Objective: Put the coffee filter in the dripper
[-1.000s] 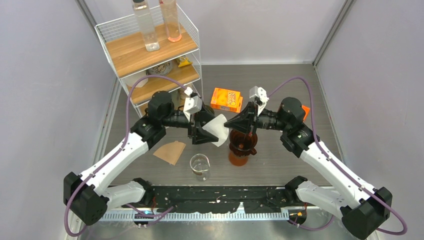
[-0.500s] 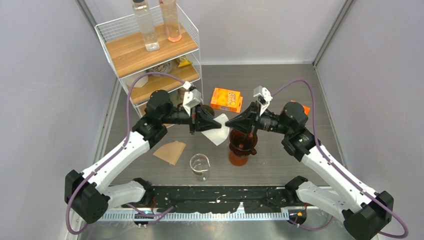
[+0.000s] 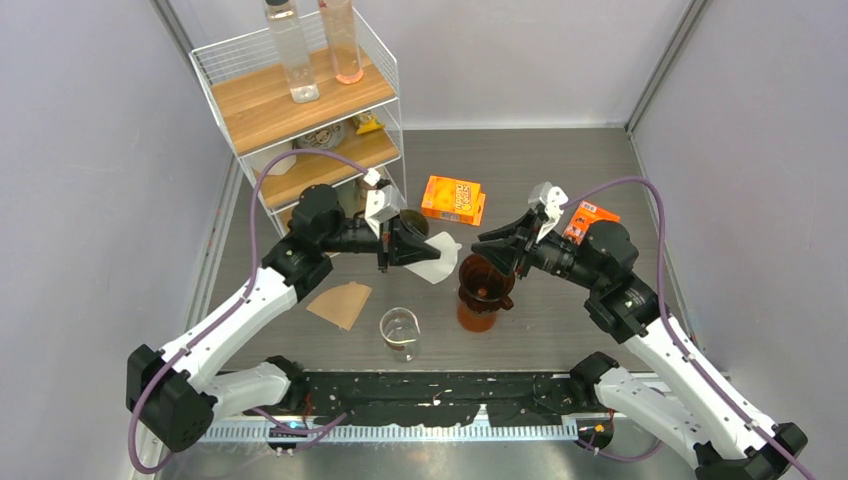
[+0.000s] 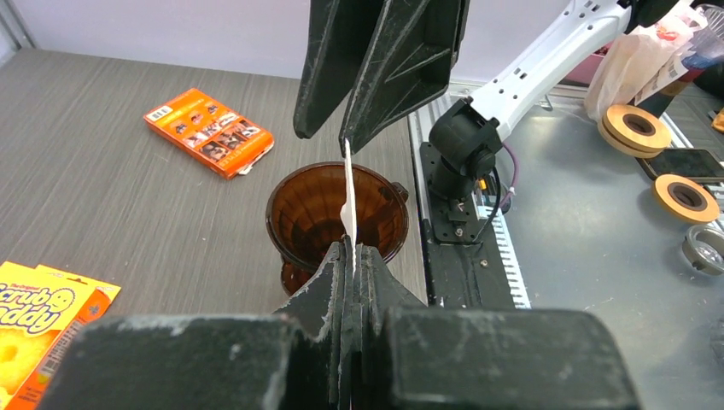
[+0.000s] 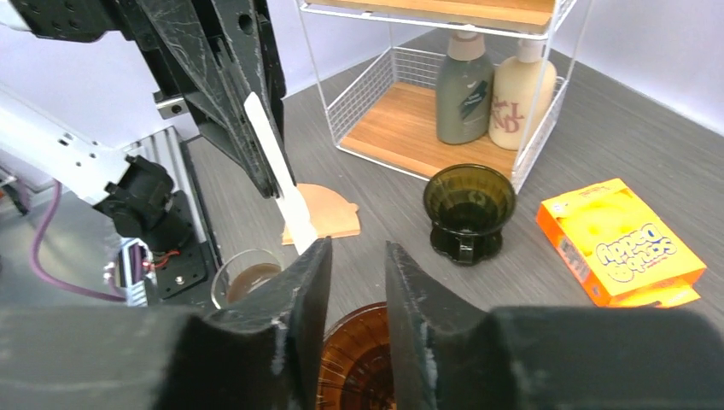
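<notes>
Nearest, a beaker [image 3: 400, 331] and a brown filter [image 3: 340, 304] sit on the table [image 3: 550, 330]. To the right of them stands the amber dripper [image 3: 484, 285]. The left gripper [image 3: 414, 246] is clamped on the white filter [image 3: 438, 262], which hangs in the air just left of the dripper's rim, not inside it. The right gripper [image 3: 492, 246] hovers over the dripper's far side, jaws slightly parted, gripping nothing. Farther back are an orange box [image 3: 453, 199] and the rack [image 3: 300, 100]

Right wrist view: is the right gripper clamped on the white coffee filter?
No: the right gripper has its jaws apart, while the left gripper pinches the coffee filter.
</notes>
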`<state>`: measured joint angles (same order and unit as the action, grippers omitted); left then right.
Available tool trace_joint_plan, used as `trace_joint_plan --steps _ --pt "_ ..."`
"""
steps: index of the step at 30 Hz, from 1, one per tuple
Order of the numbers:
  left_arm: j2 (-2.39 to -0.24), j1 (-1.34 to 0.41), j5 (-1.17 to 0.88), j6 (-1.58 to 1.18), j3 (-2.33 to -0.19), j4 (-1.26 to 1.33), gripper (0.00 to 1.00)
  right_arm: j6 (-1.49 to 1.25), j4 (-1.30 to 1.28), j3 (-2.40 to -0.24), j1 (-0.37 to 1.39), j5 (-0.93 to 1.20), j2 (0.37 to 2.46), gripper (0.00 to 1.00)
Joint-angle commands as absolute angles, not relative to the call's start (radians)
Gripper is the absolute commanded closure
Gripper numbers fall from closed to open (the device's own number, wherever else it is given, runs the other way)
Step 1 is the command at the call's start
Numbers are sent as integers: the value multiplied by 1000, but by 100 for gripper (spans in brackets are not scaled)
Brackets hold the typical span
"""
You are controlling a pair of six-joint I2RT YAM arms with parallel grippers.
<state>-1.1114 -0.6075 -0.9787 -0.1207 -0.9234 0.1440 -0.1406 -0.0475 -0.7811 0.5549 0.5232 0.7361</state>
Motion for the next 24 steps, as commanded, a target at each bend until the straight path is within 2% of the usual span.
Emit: trace_joint_plan --steps 1,3,9,13,24 --pt "-1101 -606 -1018 -88 -937 141 100 -87 -78 -793 555 451 720 61" --pt "-1107 -606 -1040 -78 -943 135 100 -86 -70 -791 556 451 731 49" --pt "-1127 -605 -1044 -64 -965 107 100 -150 20 -788 555 497 791 37" --pt "-1135 -606 -1032 -58 -969 97 100 -179 47 -797 555 504 829 33" --pt "-1106 -605 -932 -84 -962 91 100 -207 46 -792 555 569 810 33"
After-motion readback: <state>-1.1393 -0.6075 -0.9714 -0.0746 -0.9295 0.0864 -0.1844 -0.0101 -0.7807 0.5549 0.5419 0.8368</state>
